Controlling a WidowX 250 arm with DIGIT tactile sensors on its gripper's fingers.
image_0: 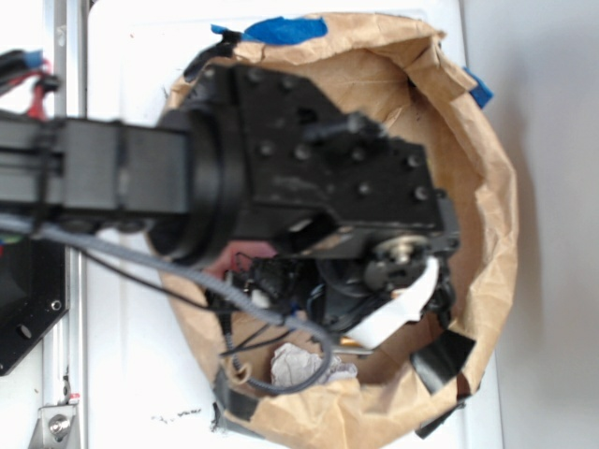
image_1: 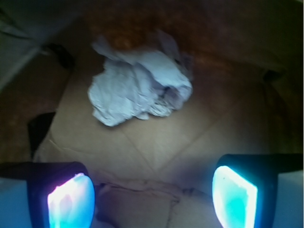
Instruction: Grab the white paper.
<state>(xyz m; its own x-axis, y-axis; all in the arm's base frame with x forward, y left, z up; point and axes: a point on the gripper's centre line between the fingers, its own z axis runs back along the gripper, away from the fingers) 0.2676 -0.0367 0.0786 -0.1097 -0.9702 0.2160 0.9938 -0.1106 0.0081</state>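
The white paper (image_1: pixel 138 88) is a crumpled off-white wad lying on the brown floor of the paper bag (image_1: pixel 156 142), in the upper middle of the wrist view. My gripper (image_1: pixel 152 199) is open, its two glowing blue pads (image_1: pixel 71 202) wide apart at the bottom corners with only bag floor between them. The wad lies ahead of the fingertips, not touching them. In the exterior view the wad (image_0: pixel 298 363) peeks out below the black arm (image_0: pixel 309 168), near the bag's front edge; the gripper itself is hidden under the arm.
The large brown paper bag (image_0: pixel 487 178) surrounds the arm with raised crumpled walls, held by blue tape (image_0: pixel 285 30) and black tape (image_0: pixel 445 355). A grey cable (image_0: pixel 187 276) loops over the wad. A bit of pink (image_0: pixel 229 267) shows under the arm. White table (image_0: pixel 131 374) lies left.
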